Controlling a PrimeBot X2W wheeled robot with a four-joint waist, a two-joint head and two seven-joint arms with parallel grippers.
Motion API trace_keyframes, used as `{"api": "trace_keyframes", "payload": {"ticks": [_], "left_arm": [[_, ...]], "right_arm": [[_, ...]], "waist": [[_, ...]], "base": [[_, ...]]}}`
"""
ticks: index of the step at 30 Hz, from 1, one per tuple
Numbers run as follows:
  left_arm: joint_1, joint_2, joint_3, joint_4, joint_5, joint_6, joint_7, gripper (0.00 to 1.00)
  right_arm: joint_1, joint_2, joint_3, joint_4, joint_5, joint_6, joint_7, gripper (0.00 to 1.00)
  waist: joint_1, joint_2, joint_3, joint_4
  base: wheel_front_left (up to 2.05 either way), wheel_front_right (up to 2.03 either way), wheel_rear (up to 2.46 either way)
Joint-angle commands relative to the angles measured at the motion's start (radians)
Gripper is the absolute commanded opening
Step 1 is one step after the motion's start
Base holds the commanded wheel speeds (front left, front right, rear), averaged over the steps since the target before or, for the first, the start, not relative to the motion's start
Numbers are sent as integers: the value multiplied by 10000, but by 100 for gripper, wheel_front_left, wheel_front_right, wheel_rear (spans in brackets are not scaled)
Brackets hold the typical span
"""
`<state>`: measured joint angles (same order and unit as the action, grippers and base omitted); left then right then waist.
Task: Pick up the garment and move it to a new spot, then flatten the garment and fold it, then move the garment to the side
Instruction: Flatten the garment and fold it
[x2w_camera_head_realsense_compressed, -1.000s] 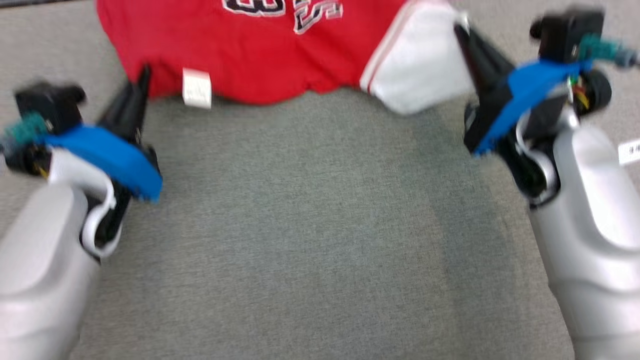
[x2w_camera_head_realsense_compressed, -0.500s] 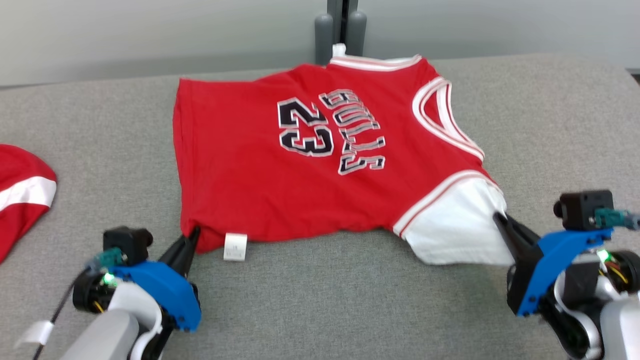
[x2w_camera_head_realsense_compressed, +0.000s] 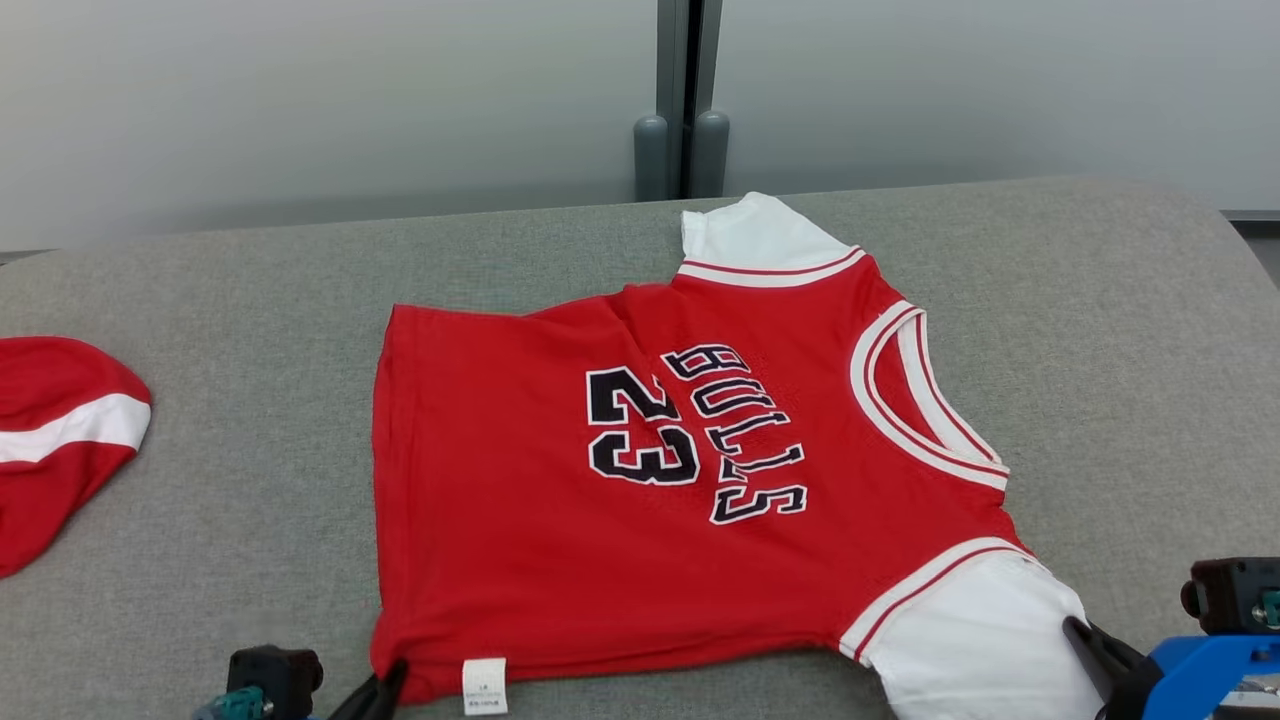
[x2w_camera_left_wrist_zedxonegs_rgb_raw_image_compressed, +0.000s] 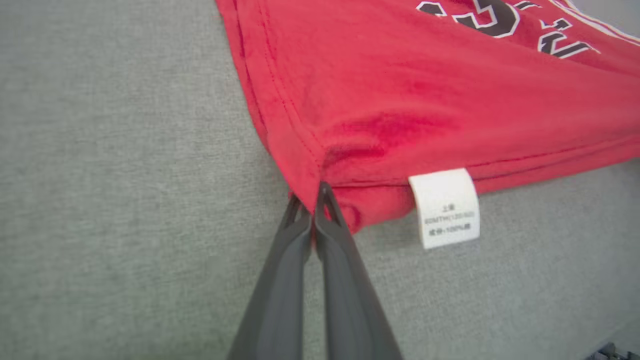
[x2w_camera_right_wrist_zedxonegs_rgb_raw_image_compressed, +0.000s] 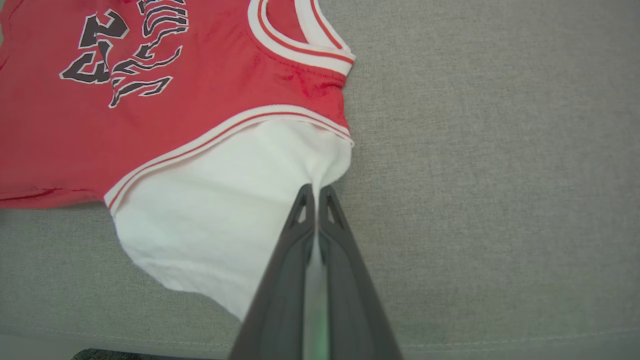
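The red jersey lies spread on the grey surface, its far sleeve near the back edge. The left gripper pinches its hem corner, and the right gripper pinches its near white sleeve. Bare surface lies open rightward; another red garment sits well apart at the left.

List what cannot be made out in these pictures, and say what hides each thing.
Red cloth with a white stripe, head view: cut off by the left edge; its kind unknown.
Small white care label, head view: print too small to read.
Red jersey with white sleeves, every view: underside hidden by its own top layer.
Its near white sleeve, head view: cut off by the bottom edge.
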<state>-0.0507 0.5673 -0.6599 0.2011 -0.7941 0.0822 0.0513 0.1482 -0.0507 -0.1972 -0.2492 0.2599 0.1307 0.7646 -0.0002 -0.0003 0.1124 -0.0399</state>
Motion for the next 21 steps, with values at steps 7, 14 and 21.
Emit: {"api": "trace_keyframes", "payload": {"ticks": [7, 14, 21], "left_arm": [[1328, 457, 148, -2052, -467, 1162, 737, 0], [1312, 634, 265, -3464, -607, 1601, 1189, 0], [477, 739, 385, -3876, -770, 1296, 1660, 0]], "right_arm": [[526, -6, -128, -196, 498, 1, -290, 0], [173, -6, 53, -293, 650, 3, -519, 0], [-952, -5, 390, -269, 456, 3, -371, 0]], "waist": [[2, 3, 63, 75], [2, 3, 184, 261], [2, 3, 435, 226]], "base": [[0, 0, 0], [0, 0, 0], [0, 0, 0]]}}
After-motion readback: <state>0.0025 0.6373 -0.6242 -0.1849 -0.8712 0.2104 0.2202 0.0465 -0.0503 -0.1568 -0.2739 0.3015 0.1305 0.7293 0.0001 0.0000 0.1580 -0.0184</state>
